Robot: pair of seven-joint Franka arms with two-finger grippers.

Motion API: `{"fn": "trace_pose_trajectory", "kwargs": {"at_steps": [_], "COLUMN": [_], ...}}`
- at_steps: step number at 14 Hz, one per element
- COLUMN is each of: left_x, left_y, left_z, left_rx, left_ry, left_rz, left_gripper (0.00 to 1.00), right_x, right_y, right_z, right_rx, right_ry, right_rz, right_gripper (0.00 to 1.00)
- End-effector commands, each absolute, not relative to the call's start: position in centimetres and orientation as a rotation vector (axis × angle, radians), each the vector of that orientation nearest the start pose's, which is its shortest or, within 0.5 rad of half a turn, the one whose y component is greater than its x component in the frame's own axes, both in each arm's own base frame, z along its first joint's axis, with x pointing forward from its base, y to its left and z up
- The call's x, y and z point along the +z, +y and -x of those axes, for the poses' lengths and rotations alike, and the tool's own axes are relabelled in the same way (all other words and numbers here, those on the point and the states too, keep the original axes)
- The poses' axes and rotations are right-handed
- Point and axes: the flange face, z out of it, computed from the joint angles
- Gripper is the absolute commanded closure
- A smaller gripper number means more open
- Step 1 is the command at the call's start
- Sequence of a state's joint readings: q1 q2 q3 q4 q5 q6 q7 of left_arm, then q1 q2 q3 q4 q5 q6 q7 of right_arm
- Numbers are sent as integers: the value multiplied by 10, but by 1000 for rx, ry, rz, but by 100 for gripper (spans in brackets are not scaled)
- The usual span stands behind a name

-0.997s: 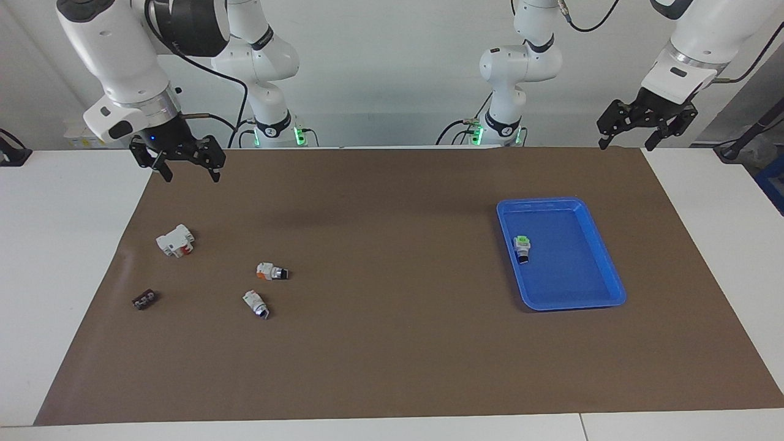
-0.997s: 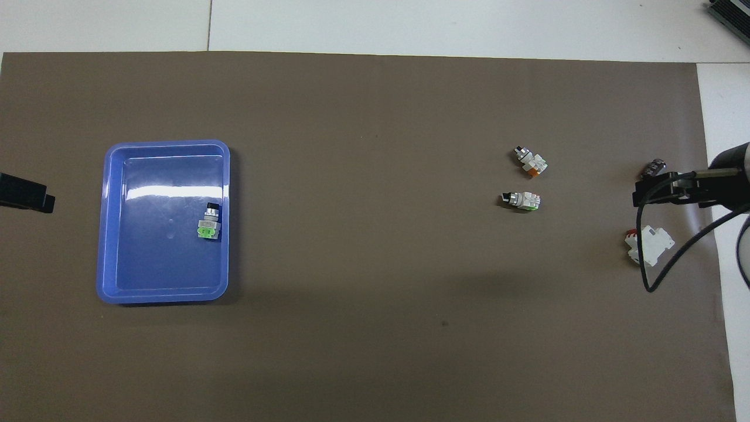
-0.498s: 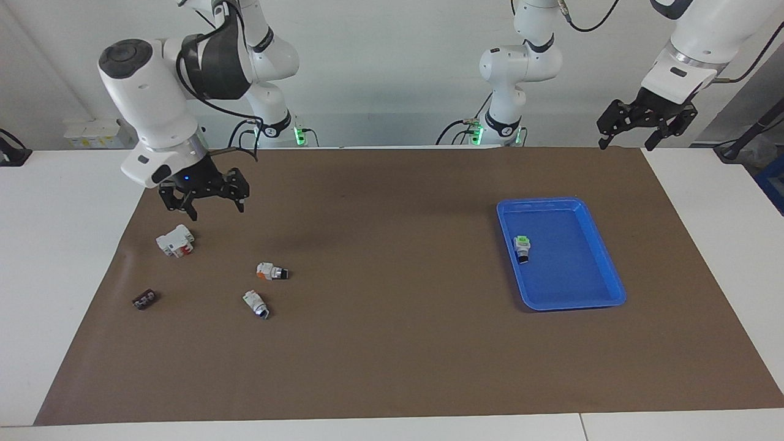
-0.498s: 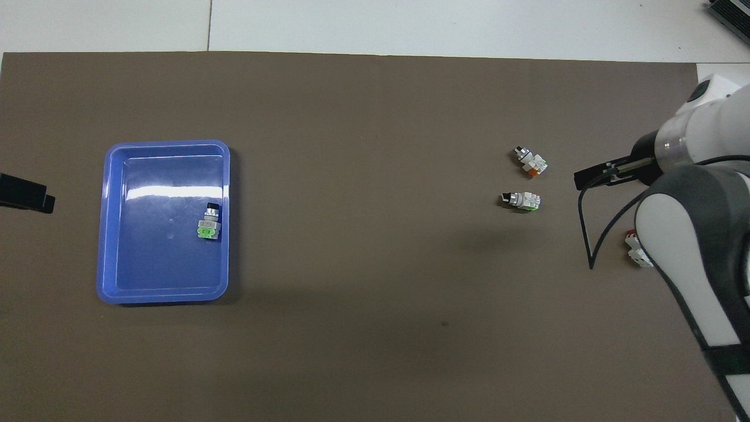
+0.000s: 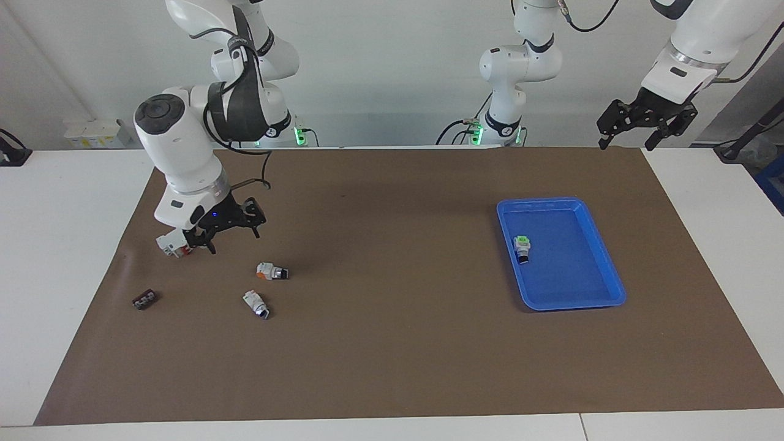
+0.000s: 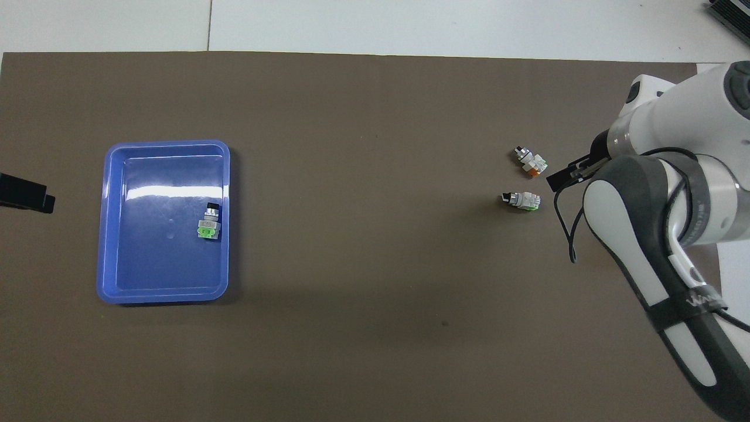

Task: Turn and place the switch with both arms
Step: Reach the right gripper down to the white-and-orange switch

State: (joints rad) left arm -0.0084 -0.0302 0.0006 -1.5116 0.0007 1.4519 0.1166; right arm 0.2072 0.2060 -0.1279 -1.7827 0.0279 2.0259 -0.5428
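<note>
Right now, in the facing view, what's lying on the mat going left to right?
Small dark part → white block → green-ended switch → orange-ended switch → blue tray.

Parts on the mat [image 5: 392,367], tray [image 5: 603,257] toward the left arm's end

The switch [image 5: 271,271] lies toward the right arm's end, a second switch [image 5: 255,304] just farther from the robots, a block [image 5: 169,244] nearer to the robots and a small clip [image 5: 144,299] nearer that end's edge. A third switch [image 5: 522,248] lies in the tray.
</note>
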Motion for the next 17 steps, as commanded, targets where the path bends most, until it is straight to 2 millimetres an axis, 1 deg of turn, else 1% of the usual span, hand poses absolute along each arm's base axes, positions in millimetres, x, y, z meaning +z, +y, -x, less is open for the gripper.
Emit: {"fn": "trace_pose_trajectory", "kwargs": {"at_steps": [1,3,7,10,12,14,17], "left_x": [659,659,659,659,659,659,659], "left_y": [-3,-3,-3,-3,-3,-3,-3], "left_z": [-524,-524,-524,-524,-524,-524,-524], "left_rx": [38,38,38,38,38,38,38], "left_ry": [177,177,177,177,177,177,177], "left_rz": [3142,3142,3142,3142,3142,3142,3142], "left_gripper": [0,0,0,0,0,0,0], "right_x": [423,410,395,387,382,369,344], "right_y": [54,53,50,52,52,60,60], "right_z": [-614,-610,-603,-602,-605,-607,-601], "right_rx": [-76,-74,-73,-59,-76,-70,-84], "right_ry": [-1156,-1262,-1467,-1513,-1546,-1633,-1774], "right_rz": [2920,2878,2784,2756,2747,2696,2618], "right_gripper": [0,0,0,0,0,0,0]}}
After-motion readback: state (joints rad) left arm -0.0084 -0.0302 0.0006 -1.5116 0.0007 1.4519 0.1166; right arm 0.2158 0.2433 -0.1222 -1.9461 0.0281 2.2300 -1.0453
